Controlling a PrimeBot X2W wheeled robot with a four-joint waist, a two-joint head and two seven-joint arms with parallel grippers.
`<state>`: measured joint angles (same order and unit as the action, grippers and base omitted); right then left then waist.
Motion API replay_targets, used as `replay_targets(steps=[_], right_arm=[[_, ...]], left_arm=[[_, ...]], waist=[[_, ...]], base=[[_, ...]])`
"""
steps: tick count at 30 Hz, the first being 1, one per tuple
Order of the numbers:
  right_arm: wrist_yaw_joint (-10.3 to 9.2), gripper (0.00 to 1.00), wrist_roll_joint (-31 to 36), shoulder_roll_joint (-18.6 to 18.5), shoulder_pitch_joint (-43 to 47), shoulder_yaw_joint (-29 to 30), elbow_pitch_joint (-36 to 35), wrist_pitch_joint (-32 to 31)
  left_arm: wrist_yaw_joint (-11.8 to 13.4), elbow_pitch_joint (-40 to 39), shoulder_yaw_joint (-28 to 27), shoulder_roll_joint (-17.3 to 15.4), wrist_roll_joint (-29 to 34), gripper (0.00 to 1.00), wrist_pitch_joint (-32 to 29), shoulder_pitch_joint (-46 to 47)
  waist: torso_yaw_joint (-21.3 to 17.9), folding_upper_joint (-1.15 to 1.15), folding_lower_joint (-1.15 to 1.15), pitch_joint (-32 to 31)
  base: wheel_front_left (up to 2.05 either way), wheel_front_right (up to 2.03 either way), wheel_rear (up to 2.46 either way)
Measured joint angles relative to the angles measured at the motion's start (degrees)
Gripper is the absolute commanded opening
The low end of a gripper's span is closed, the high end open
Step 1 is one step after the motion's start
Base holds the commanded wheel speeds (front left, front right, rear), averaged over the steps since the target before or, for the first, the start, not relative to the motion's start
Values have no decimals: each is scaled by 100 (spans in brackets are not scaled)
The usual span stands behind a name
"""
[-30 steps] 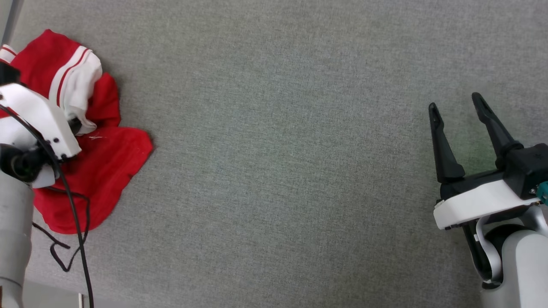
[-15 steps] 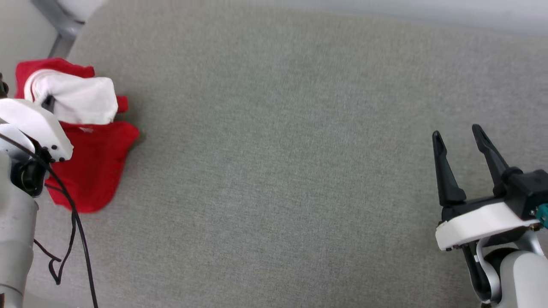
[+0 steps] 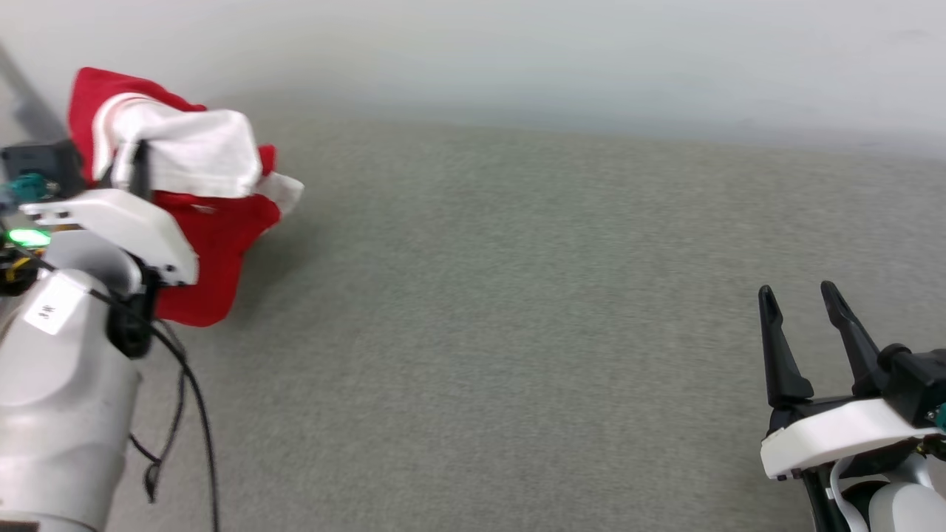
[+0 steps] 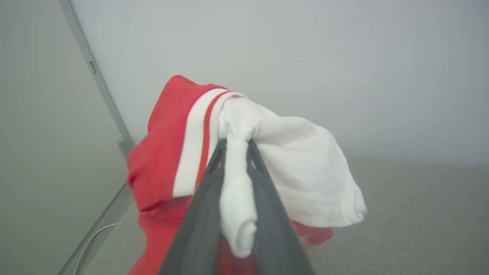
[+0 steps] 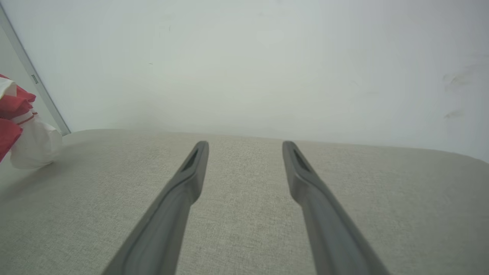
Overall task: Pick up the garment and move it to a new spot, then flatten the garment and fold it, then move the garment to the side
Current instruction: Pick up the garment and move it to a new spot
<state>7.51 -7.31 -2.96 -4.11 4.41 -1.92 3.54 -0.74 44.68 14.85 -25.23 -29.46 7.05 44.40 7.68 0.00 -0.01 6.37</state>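
Since a second ago our head camera has tilted up, so the pale wall [image 3: 517,59] now runs across the top of the head view. The garment [image 3: 214,229], which lay spread on the grey fabric surface [image 3: 517,332], has come up into a hanging bundle.

At the far left, our left forearm rises from the lower corner with a black cable [image 3: 199,414] looping beside it. Our left gripper [image 4: 237,144] has its jaws drawn narrow, pinching a twisted fold of the white sleeve [image 4: 305,175]. The striped trim [image 4: 195,149] and the red body drape to the left of the fingers, and the loose sleeve sags to their right. From the head camera the red hem hangs below the wrist. We cannot tell whether its lowest fold touches the surface. Behind the bundle, a grey metal strip [image 4: 99,84] slants up the wall.

Across the middle, the surface is plain woven cloth.

At the far right, our right gripper [image 3: 800,295] hovers well above the surface, well apart from the garment, with its fingers spread wide and nothing between them.
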Motion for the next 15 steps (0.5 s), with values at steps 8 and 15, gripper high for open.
replay_targets(steps=[8, 15], right_arm=[[0, 100, -131, 0, 185, 24, 31, 0], [0, 100, -215, 1, 251, 47, 20, 3]], left_arm=[[27, -1200, 349, 388, -31, 0, -272, -699], [49, -2406, 765, 638, -45, 0, -598, -1389]], waist=[[-761, 0, 0, -273], [-1445, 0, 0, -339]], base=[[0, 0, 0], [0, 0, 0]])
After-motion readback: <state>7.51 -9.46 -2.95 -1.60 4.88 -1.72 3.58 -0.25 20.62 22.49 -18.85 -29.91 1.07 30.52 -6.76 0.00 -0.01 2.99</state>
